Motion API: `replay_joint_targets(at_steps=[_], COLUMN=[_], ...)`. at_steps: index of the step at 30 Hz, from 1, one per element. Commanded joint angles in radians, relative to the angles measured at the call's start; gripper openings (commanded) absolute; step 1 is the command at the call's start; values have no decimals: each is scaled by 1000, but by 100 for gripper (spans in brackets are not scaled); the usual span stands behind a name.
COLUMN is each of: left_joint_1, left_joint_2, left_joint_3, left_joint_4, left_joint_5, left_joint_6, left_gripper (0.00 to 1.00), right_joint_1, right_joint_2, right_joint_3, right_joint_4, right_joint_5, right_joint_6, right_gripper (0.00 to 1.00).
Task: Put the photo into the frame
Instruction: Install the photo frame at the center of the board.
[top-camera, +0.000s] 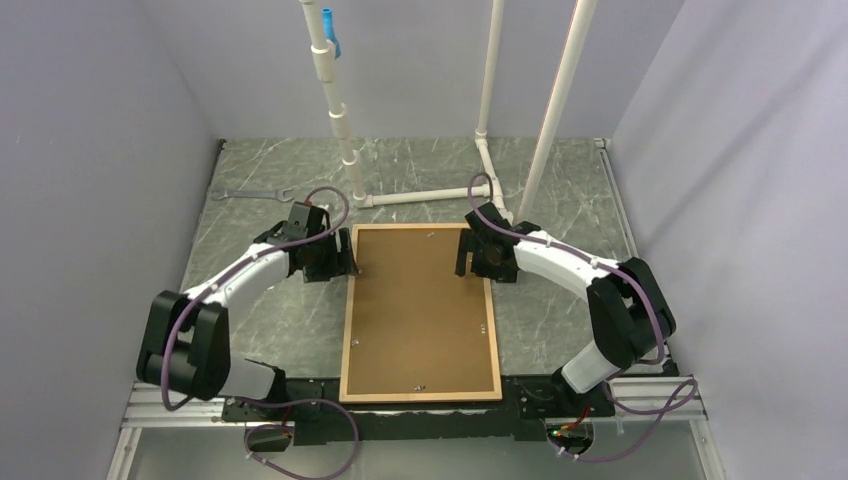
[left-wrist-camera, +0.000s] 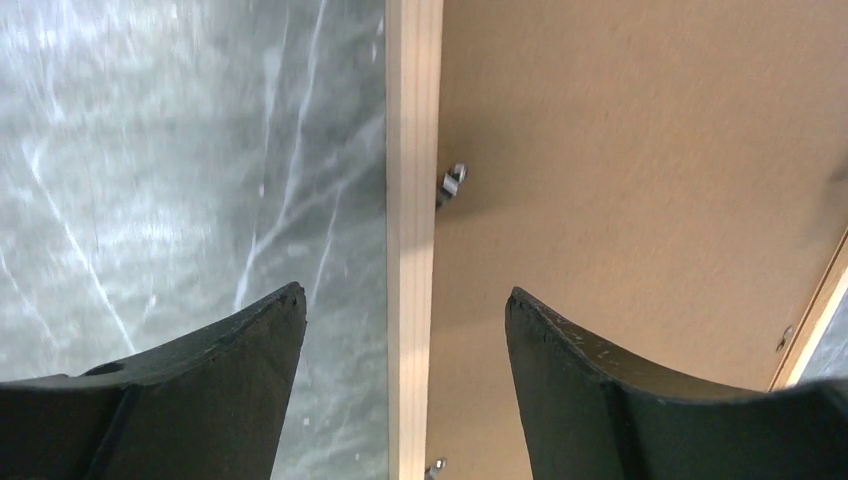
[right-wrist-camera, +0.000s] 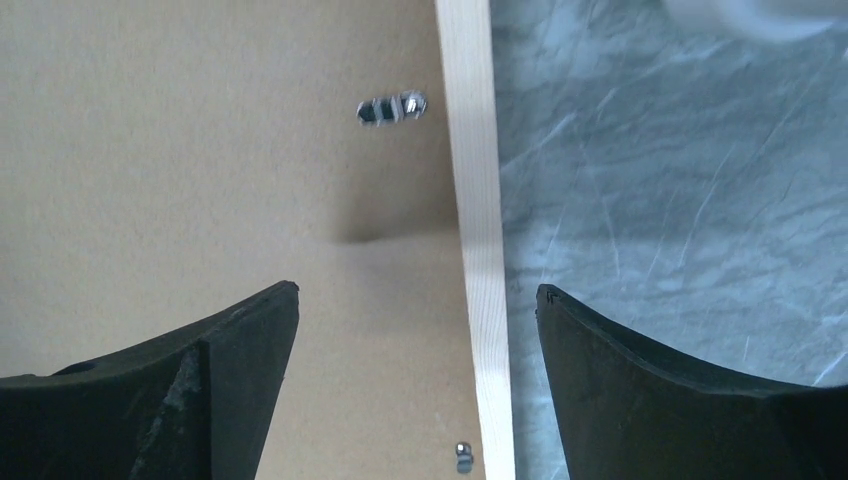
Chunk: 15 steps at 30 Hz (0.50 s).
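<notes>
The frame (top-camera: 346, 320), thin light wooden strips, lies flat in the middle of the table with the brown hardboard backing panel (top-camera: 420, 310) filling it. The photo is hidden. My left gripper (top-camera: 348, 262) is open over the frame's far left corner. In the left wrist view it (left-wrist-camera: 405, 295) straddles the left strip (left-wrist-camera: 413, 200), with a metal clip (left-wrist-camera: 452, 183) on the panel (left-wrist-camera: 620, 150). My right gripper (top-camera: 468, 260) is open at the far right corner. In the right wrist view it (right-wrist-camera: 417, 290) straddles the right strip (right-wrist-camera: 475, 200) beside the panel (right-wrist-camera: 200, 150).
A white pipe structure (top-camera: 420, 197) stands just behind the frame, with uprights rising at the back. A grey wrench (top-camera: 250, 195) lies at the far left on the marbled table. Grey walls close in on both sides. An aluminium rail (top-camera: 660, 395) runs along the near edge.
</notes>
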Motion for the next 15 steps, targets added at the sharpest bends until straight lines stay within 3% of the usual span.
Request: replay_joint_targets(at_steps=[1,8,15], left_joint_1=[10,10,-17], left_joint_2=[103,271,315], left_joint_3=[94,182,179], left_joint_4=[101,128,137], left_joint_5=[7,0,-7], left_joint_6=[58,102,140], left_gripper=[76,67,58], right_joint_1=[-65,-139,-175], right_joint_2=[29,25,24], right_joint_3=[50,54,49], right_joint_4=[69,72,76], right_joint_5=[3,-36,-74], right_joint_6=[3,-30,-51], right_gripper=[91,91,92])
